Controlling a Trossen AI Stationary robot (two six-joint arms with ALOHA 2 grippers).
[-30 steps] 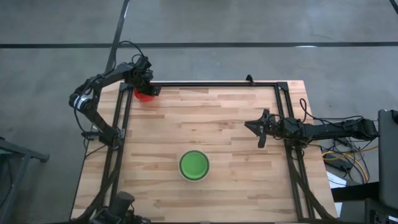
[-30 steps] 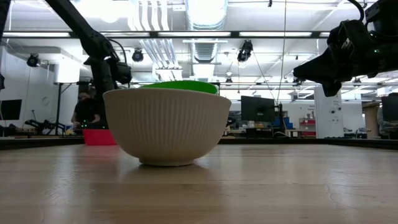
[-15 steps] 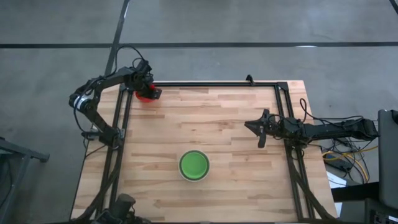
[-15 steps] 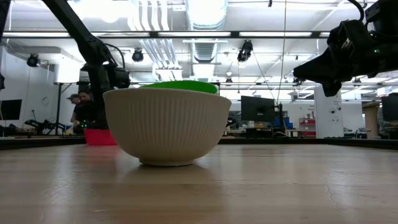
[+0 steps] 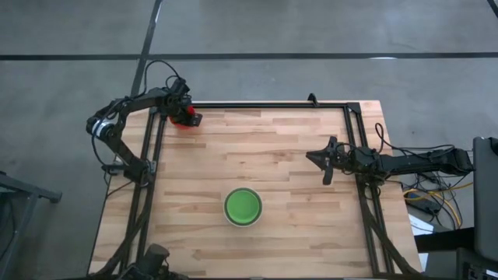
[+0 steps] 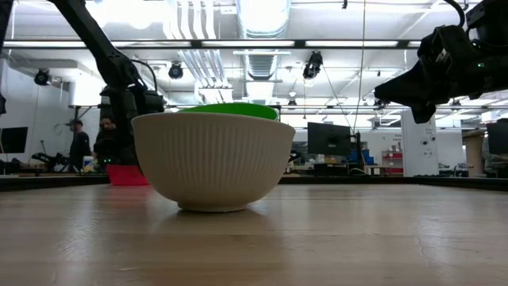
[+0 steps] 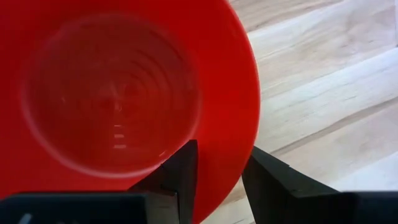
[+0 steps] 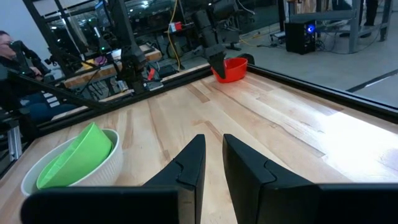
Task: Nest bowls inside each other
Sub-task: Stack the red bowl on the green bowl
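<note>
A red bowl (image 5: 182,119) (image 7: 118,93) sits upright on its base at the table's far left corner. My left gripper (image 5: 180,110) (image 7: 222,152) is over it, pointing steeply down and open. One finger stands inside the bowl's rim (image 7: 219,121) and one outside; no touch shows. A whitish ribbed bowl (image 6: 213,163) (image 5: 243,222) stands near the table's middle front with a green bowl (image 5: 242,206) (image 8: 74,158) lying tilted inside it. My right gripper (image 5: 311,156) (image 8: 213,143) waits level above the table's right side, its fingers a little apart with nothing between them.
A black frame rail (image 5: 264,105) runs along the table's far edge and down both sides, close behind the red bowl. Bare wood lies between the red bowl and the whitish bowl. People stand in the room beyond the table.
My left gripper has sunk toward the red bowl, still pointing steeply down. The bowl has stayed in place.
</note>
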